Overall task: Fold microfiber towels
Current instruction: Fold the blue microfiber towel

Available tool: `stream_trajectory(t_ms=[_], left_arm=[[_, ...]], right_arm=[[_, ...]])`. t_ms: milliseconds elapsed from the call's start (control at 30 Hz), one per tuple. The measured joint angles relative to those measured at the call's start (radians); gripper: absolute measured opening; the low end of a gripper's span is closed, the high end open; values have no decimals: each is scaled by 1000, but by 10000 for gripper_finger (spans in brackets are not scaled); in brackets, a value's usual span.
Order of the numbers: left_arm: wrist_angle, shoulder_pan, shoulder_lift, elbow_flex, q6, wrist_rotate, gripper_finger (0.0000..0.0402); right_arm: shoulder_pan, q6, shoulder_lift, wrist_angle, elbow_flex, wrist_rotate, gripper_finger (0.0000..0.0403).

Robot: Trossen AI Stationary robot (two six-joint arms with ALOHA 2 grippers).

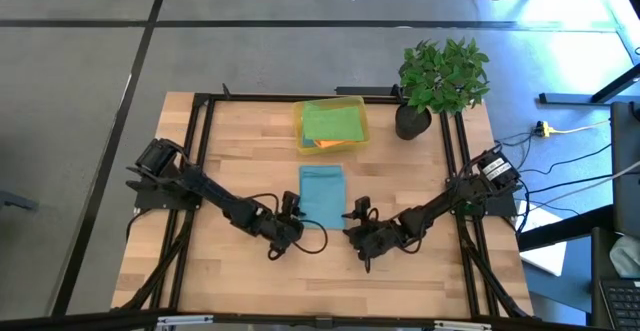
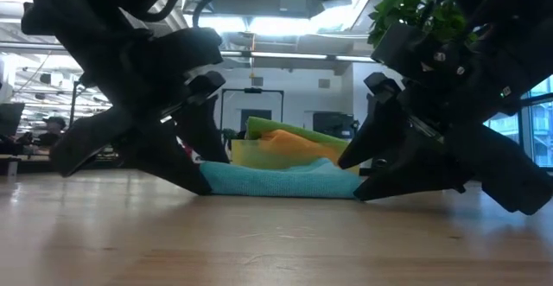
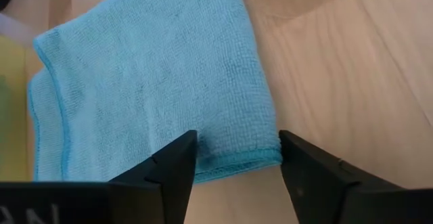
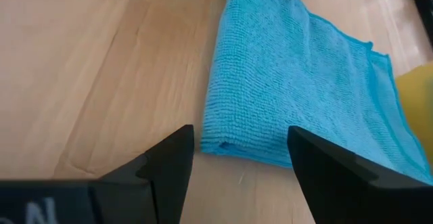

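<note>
A light wooden table (image 1: pixel 230 141) carries a folded teal-blue towel (image 1: pixel 321 195) at its centre, a translucent yellow bin (image 1: pixel 358 104) toward 12 o'clock, and a potted plant (image 1: pixel 440 76) at 2 o'clock

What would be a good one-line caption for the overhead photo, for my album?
Two robot arms, left gripper and right gripper open, flank a folded teal towel near a yellow bin.
</note>
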Motion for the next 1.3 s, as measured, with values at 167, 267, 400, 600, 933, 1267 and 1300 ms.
stream_trajectory(t_ms=[167,267,400,600,933,1267,1300], left_arm=[[34,0,-1,-11,1,5,186],[37,0,-1,-12,3,10,178],[39,0,0,-12,26,15,163],[42,0,1,-13,27,23,132],[40,2,4,-15,30,11,51],[44,-1,4,-15,-9,31,3],[46,-4,4,-15,-15,41,2]], right_arm=[[-4,-2,0,15,0,-28,239],[-4,-19,0,24,0,-30,239],[-9,-23,0,24,0,-30,239],[-11,-26,0,19,0,-37,199],[-11,-26,0,19,0,-73,53],[-11,59,0,20,0,-128,8],[-8,71,0,20,0,-143,6]])
